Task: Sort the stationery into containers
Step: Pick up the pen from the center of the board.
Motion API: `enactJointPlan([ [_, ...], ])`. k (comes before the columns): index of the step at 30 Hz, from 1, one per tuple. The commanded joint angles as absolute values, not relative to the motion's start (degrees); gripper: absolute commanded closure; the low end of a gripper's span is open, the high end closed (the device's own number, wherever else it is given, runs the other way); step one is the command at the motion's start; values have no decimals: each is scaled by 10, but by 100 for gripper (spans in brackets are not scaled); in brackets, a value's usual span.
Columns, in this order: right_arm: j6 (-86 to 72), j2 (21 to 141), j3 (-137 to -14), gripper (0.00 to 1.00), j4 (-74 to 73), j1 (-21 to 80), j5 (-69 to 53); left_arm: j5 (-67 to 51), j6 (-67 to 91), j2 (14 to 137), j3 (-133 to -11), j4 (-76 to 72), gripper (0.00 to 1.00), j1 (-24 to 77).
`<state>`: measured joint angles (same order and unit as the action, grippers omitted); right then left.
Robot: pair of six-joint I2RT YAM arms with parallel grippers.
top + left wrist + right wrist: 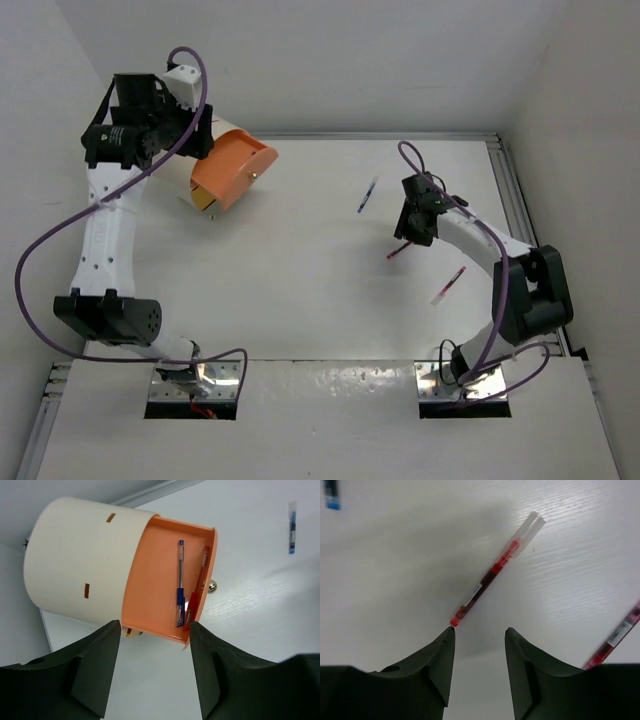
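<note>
Red in the barrel and clear at the cap, a slim plastic pen lies flat on the white table, aslant just ahead of the right tool. Its red end lies just beside one fingertip, and none of it sits between the fingers. That tool's dark fingers are parted and hold nothing. A second red pen lies near by to one side, and a short blue pen lies farther off on the other.

Well apart from these, at the far left of the table, the large cream-white cylindrical cabinet with the orange drawer stands on the table, its drawer pulled out toward the middle of the table. A blue-capped pen and a red-barrelled pen lie side by side inside it. The left tool is spread wide, with its tips well above the orange drawer.
</note>
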<state>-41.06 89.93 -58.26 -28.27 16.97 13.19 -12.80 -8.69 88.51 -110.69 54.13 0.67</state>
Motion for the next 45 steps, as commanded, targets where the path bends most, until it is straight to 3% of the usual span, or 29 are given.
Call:
enactJointPlan([
  [1,-432,925,-613,56,-291,169,211,-133,-69,839,-1087,509,36,11],
  [17,-408,1044,-639,55,-252,166,227,-138,-75,812,-1047,498,36,7],
  [26,-364,1094,-642,72,-214,164,197,-147,-87,805,-1042,504,36,4],
  [33,-333,1084,-609,100,-209,164,173,-164,-91,798,-1048,519,36,-20],
  [38,-259,1028,-599,100,-204,183,116,-213,-74,781,-1028,518,36,-42],
  [45,-61,894,-606,100,-164,257,-34,-406,-40,709,-896,440,37,-55],
])
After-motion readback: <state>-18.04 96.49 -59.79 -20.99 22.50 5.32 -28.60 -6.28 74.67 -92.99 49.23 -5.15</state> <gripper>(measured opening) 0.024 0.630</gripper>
